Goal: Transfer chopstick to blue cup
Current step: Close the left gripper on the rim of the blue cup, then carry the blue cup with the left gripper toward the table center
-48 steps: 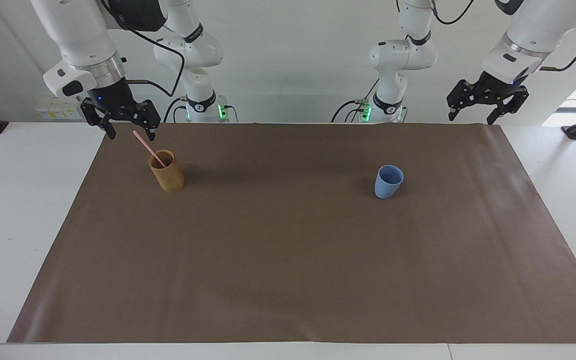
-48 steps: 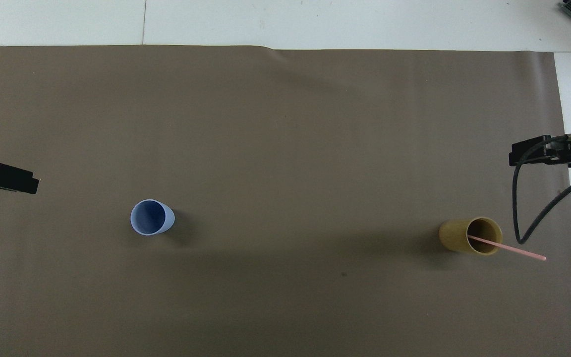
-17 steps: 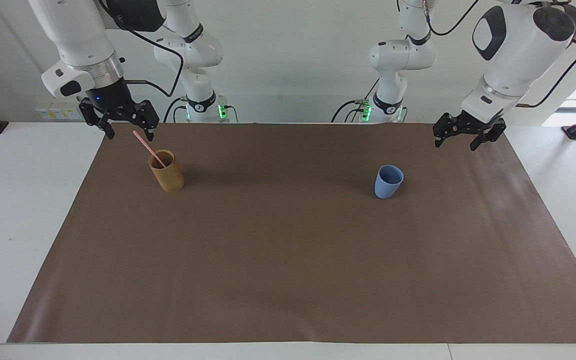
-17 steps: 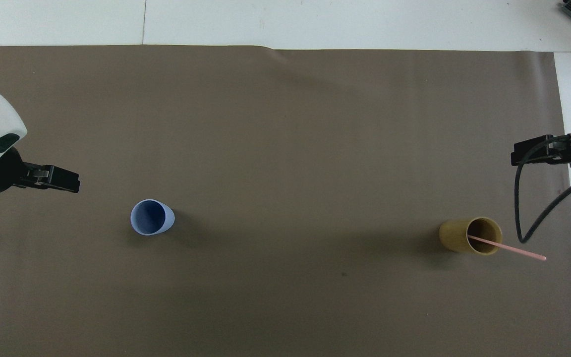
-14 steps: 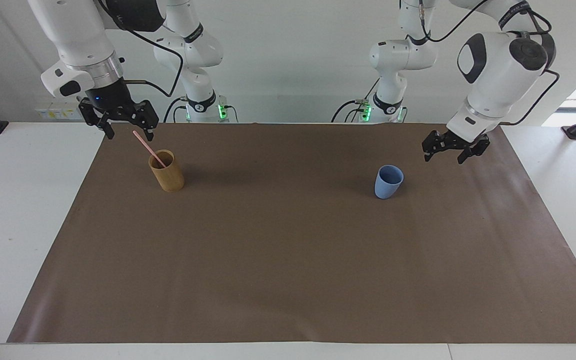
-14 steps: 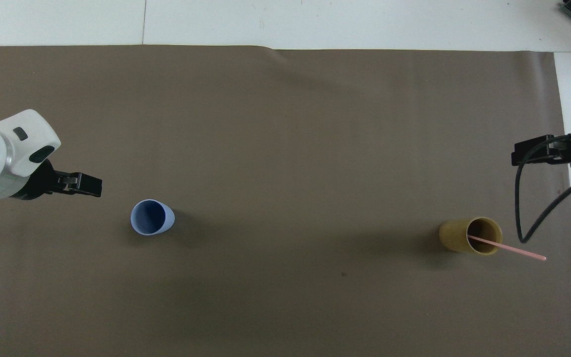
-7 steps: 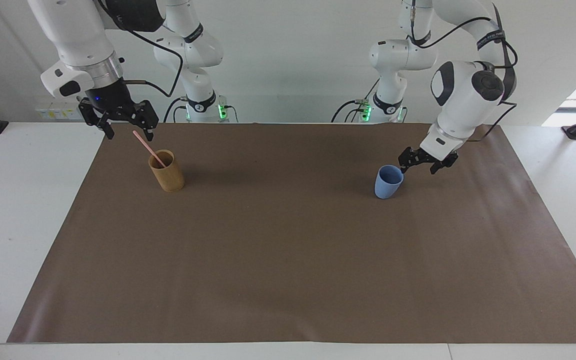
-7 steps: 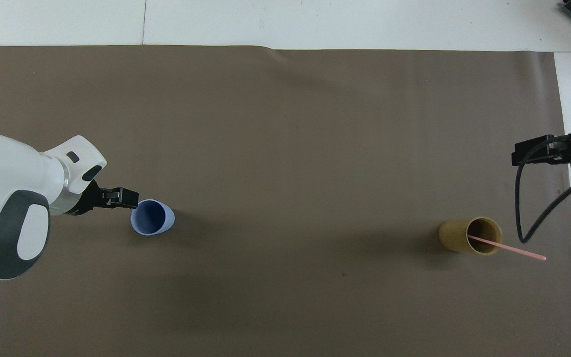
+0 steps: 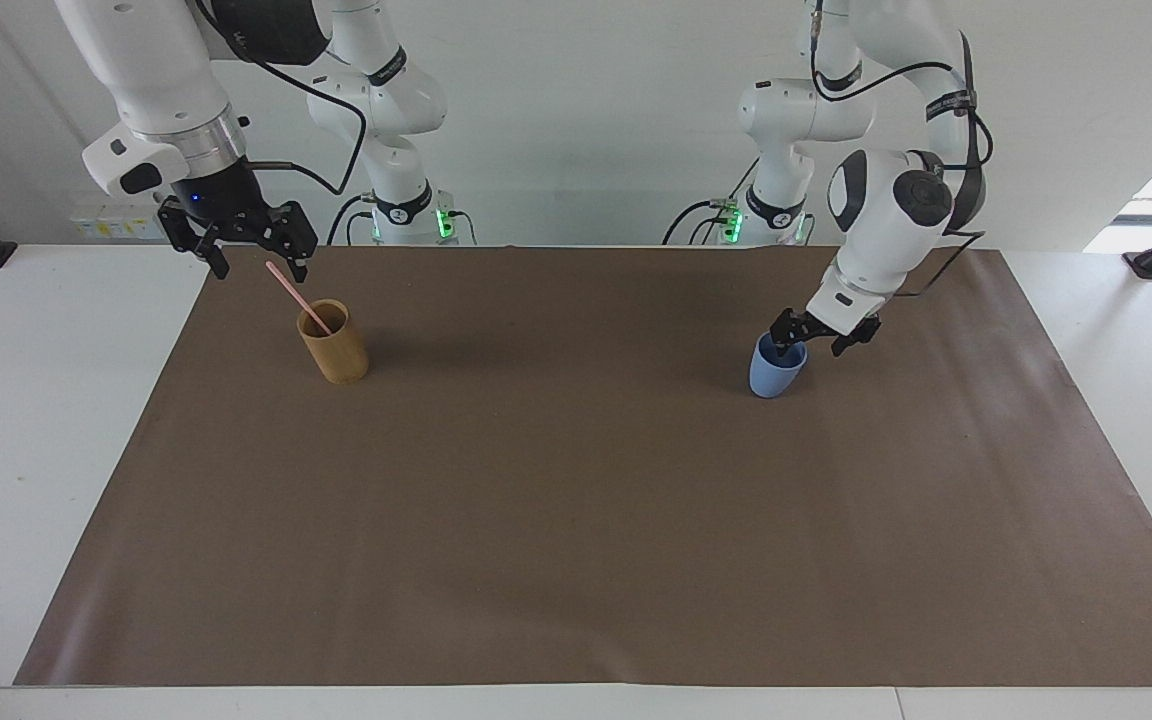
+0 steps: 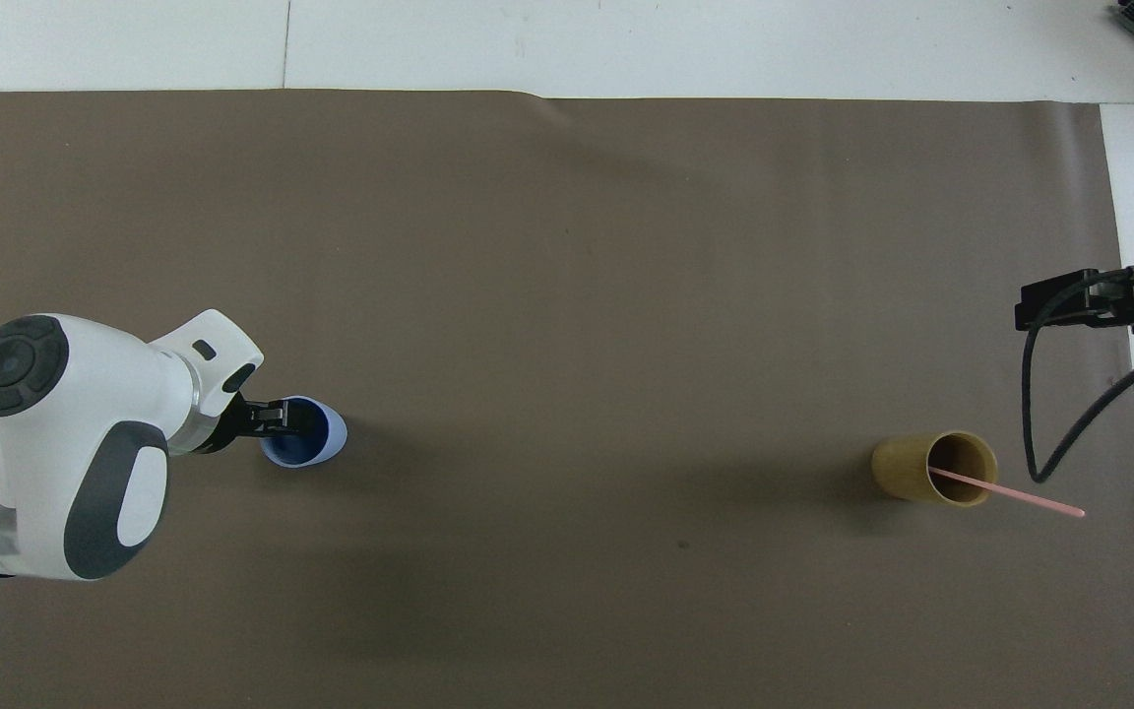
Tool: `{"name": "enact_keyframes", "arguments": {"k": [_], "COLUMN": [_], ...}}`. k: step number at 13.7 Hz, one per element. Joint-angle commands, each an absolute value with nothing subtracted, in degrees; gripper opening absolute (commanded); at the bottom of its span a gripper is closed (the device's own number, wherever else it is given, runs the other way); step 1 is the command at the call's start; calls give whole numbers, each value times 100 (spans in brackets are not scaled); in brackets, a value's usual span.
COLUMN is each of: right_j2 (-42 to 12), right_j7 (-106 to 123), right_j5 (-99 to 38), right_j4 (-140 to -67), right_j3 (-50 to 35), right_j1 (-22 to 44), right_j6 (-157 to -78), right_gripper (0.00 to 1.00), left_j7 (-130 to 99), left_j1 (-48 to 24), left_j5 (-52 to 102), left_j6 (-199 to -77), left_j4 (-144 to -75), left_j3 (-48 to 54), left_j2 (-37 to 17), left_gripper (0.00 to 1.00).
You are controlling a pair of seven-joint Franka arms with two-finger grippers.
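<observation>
Right gripper (image 9: 254, 262): released, empty, over mat edge beside chopstick (image 9: 298, 297), which leans in bamboo cup (image 9: 333, 342); transfer not begun. Left gripper (image 9: 812, 346): released, at blue cup (image 9: 776, 366) rim; cup empty.

No readable text, labels, brands, numbers or signs anywhere in either view. Arm housings carry small markings, too small to read.
</observation>
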State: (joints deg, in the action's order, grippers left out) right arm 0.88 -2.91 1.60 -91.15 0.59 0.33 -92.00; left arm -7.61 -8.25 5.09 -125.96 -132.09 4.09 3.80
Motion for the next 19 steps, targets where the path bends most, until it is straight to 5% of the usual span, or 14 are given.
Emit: {"name": "enact_keyframes", "arguments": {"k": [1,2,4,7,14,19], "right_j2": [123,123,123,123,123,123], "right_j7": [-246,-246,-246,-246,-246,-246], "right_j5": [44,44,44,44,44,44], "right_j4": [-9141,-9141,-9141,-9141,-9141,-9141], "right_j3": [35,35,35,35,44,44], "right_j1": [-53,-61,-62,-62,-70,-62], "right_j6": [-9105,-9114,-9114,-9114,-9114,-9123], "right_gripper": [100,100,100,100,100,100], "left_j7": [-896,-905,-897,-844,-957,-2301], "left_j1": [-1002,-1002,-985,-941,-1019,-2159], "left_j5": [598,598,598,598,571,492], "left_j6": [-12947,-12929,-12911,-12902,-12043,-11313], "left_j4": [-13509,-13509,-13509,-13430,-12167,-10708], "left_j3": [334,334,325,325,351,369], "left_j2": [457,457,457,413,141,-359], "left_gripper": [100,98,45,1,0,0]}}
